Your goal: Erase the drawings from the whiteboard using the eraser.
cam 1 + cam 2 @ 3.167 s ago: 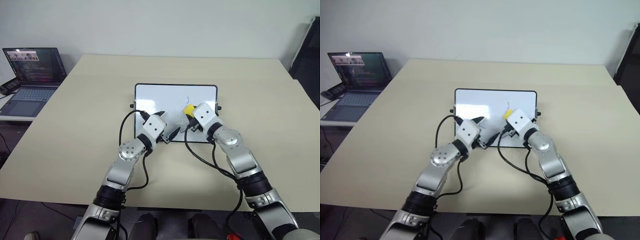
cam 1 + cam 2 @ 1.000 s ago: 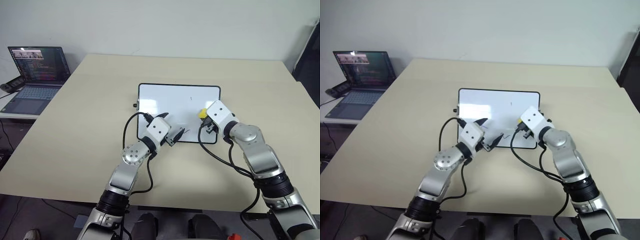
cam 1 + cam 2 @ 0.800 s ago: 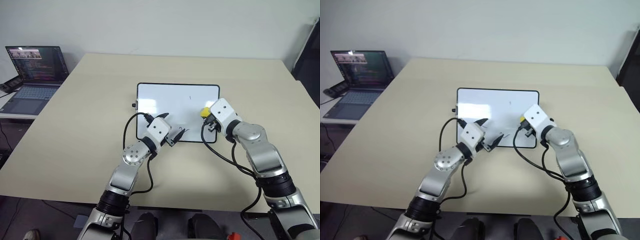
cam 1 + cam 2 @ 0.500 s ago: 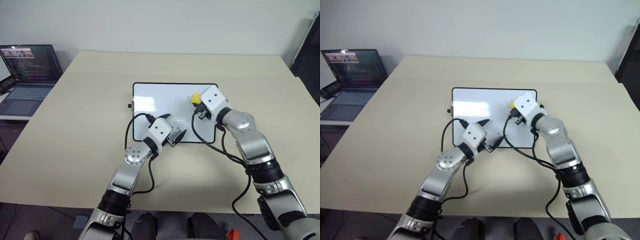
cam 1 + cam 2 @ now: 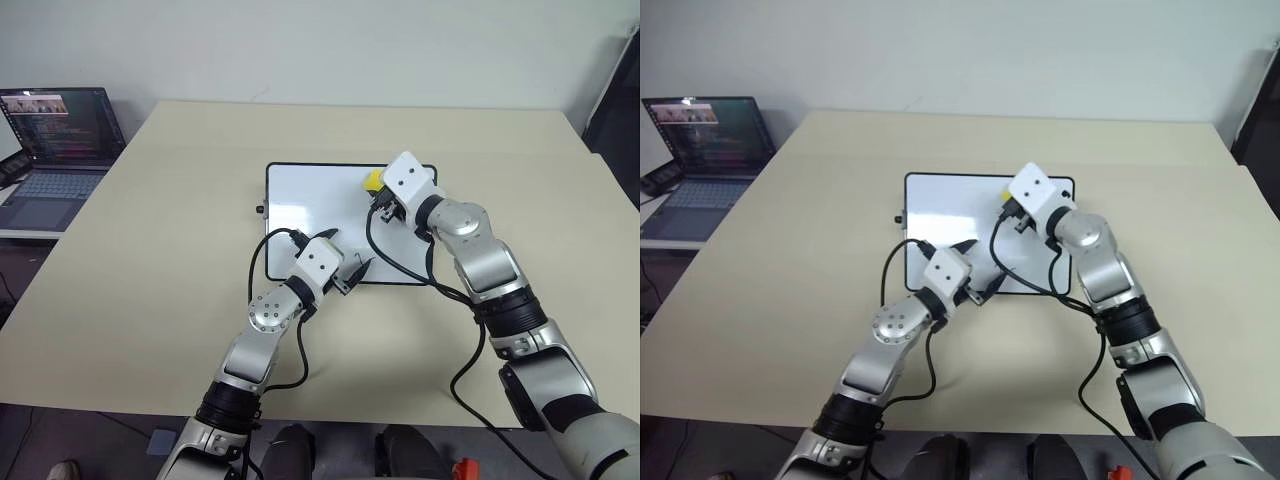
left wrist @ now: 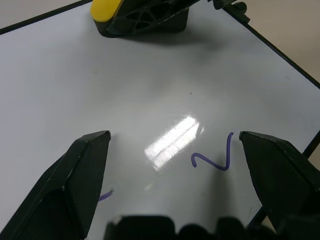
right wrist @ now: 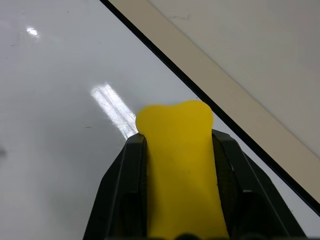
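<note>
Gripping the eraser (image 7: 177, 165) between its two black fingers, the right gripper (image 5: 378, 192) is closed tight on the yellow block, whose rounded end sticks out past the fingertips. It is over the far part of the whiteboard (image 5: 310, 200), close to the board's far black frame edge, which runs just ahead of the eraser tip in the right wrist view. Whether the eraser's underside touches the white surface I cannot tell.

The left gripper (image 5: 347, 270) sits at the board's near edge, its fingers (image 6: 75, 175) spread wide apart and holding nothing. Between those fingers, on the board just ahead of them, lies a small squiggle (image 6: 215, 159) drawn in thin dark ink, nearer the one finger. A short stroke (image 6: 105, 196) shows beside the other finger. Farther out from the left gripper, across bare white surface, the right gripper and its eraser are seen by the board's far side.

The board lies flat on a beige table (image 5: 180, 230). Well off to the left gripper's side, beyond the table edge, stands an open laptop (image 5: 52, 135).
</note>
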Controlling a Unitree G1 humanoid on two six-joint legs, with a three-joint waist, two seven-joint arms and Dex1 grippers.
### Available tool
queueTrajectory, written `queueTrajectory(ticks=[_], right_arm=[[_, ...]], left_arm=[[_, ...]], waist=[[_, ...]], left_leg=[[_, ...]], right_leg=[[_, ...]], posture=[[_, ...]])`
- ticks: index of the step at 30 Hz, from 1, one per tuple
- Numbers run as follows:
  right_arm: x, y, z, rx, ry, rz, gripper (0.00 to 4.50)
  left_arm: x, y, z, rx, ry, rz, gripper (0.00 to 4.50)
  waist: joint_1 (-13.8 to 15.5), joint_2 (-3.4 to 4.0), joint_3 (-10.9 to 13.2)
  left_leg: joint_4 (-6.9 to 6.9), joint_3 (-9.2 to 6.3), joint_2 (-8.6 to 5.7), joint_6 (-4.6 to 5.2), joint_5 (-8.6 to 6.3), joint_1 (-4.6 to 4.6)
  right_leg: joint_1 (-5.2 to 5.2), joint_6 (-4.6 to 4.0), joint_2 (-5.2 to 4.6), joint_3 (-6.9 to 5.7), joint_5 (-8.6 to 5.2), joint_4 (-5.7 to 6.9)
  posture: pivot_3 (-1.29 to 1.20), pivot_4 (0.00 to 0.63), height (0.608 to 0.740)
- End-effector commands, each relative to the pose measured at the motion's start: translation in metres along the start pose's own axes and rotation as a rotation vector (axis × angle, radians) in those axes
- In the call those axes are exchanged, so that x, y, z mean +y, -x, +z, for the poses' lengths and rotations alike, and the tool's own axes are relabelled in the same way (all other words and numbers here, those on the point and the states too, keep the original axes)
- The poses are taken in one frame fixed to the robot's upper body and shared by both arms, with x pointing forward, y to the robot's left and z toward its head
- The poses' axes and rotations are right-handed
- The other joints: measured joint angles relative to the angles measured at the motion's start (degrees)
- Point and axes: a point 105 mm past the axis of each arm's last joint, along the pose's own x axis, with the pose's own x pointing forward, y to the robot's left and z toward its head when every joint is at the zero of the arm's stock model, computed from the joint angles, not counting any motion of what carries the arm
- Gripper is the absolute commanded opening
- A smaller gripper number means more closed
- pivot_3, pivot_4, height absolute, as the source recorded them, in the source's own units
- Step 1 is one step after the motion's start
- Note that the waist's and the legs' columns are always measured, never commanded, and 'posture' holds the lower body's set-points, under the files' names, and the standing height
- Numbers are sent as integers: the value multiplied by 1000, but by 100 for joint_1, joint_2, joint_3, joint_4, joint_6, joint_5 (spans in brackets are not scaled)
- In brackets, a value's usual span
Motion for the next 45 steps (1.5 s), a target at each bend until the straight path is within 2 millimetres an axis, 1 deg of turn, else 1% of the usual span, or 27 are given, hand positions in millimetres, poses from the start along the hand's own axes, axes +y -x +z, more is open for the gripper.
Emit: queueTrajectory(ticks=[1, 4, 7, 9, 12, 14, 18, 21, 24, 26, 31, 34, 36, 41, 43, 45], right_arm=[[4, 15, -45, 191, -54, 24, 1363], [4, 28, -58, 242, -97, 18, 1363], [2, 40, -67, 277, -107, 16, 1363], [0, 45, -71, 291, -104, 12, 1363], [-4, 53, -77, 311, -101, -4, 1363], [-6, 56, -78, 307, -104, -9, 1363], [-4, 57, -64, 217, -106, -13, 1363], [4, 58, -54, 149, -89, 19, 1363], [15, 58, -45, 71, -56, 54, 1363], [19, 59, -47, 53, -37, 63, 1363], [17, 60, -50, 29, -43, 55, 1363], [15, 59, -47, 9, -43, 44, 1363], [16, 58, -42, -16, -26, 49, 1363], [30, 58, -23, -110, -21, 113, 1363], [40, 59, -17, -146, -4, 157, 1363], [45, 60, -15, -164, 4, 179, 1363]], left_arm=[[2, 0, 16, -52, -20, 19, 4500], [3, 1, 16, -51, -19, 22, 4500], [4, 1, 16, -51, -20, 23, 4500], [5, 2, 16, -50, -22, 23, 4500], [5, 5, 15, -48, -22, 23, 4500], [5, 7, 15, -45, -22, 22, 4500], [4, 16, 11, -29, -19, 22, 4500], [5, 24, 11, -28, -3, 34, 4500], [4, 39, 7, -11, 22, 54, 4500], [5, 50, 4, 3, 53, 80, 4500], [-1, 75, -4, 34, 93, 125, 4500], [-2, 85, -8, 52, 96, 145, 4500], [0, 89, -8, 47, 97, 162, 4500], [1, 91, -5, -8, 113, 177, 4500], [-1, 91, -9, 1, 111, 172, 4500], [-2, 92, -12, 6, 109, 169, 4500]], waist=[[35, -1, -6], [47, -4, -10], [53, -4, -10], [53, -5, -10], [49, -5, -10], [48, -5, -10], [40, -5, -10], [36, -5, -9], [22, -5, -9], [3, -4, -8], [-8, -2, -5], [-1, -2, -4], [1, 0, -3], [1, 0, -1], [3, 0, -1], [3, 0, -1]], left_leg=[[2, -3, 0, 0, 0, -1], [9, -9, -2, 5, -2, 1], [19, -16, -4, 14, -7, 11], [29, -20, -5, 20, -11, 25], [29, -21, -6, 22, -12, 70], [29, -23, -6, 23, -12, 74], [29, -23, -6, 23, -12, 71], [27, -23, -6, 23, -12, 66], [13, -23, -4, 23, -12, 63], [-8, -20, -3, 22, -12, 64], [-22, -1, 4, 21, -11, 51], [-21, -2, 4, 22, -12, 52], [-21, -5, 4, 22, -12, 53], [-22, -3, 4, 22, -12, 51], [-22, -3, 4, 21, -12, 46], [-22, -2, 4, 21, -12, 45]], right_leg=[[1, 0, 0, -1, 0, 1], [10, 0, -1, -1, 0, 1], [25, 0, -2, -1, 0, 5], [42, 1, -1, -2, 0, 11], [86, 1, -1, -1, 0, 7], [90, 4, -1, -1, 1, 7], [89, 5, -1, 1, 3, 4], [85, 5, -1, 1, 3, -1], [84, 5, -2, 2, 3, -18], [81, 4, -2, 4, 3, -36], [59, 4, 1, 4, 3, -43], [59, 4, 0, 10, 3, -43], [60, 4, 1, 12, 3, -40], [58, 4, 1, 8, 3, -43], [55, 4, 0, 8, 3, -45], [55, 4, 0, 8, 3, -47]], posture=[[0, 150, 740], [0, 150, 740], [0, 150, 740], [0, 150, 740], [0, 150, 740], [0, 150, 740], [0, 150, 740], [0, 150, 740], [0, 150, 740], [0, 150, 740], [0, 150, 740], [0, 150, 740], [0, 150, 740], [0, 150, 740], [0, 150, 740], [0, 150, 740]])
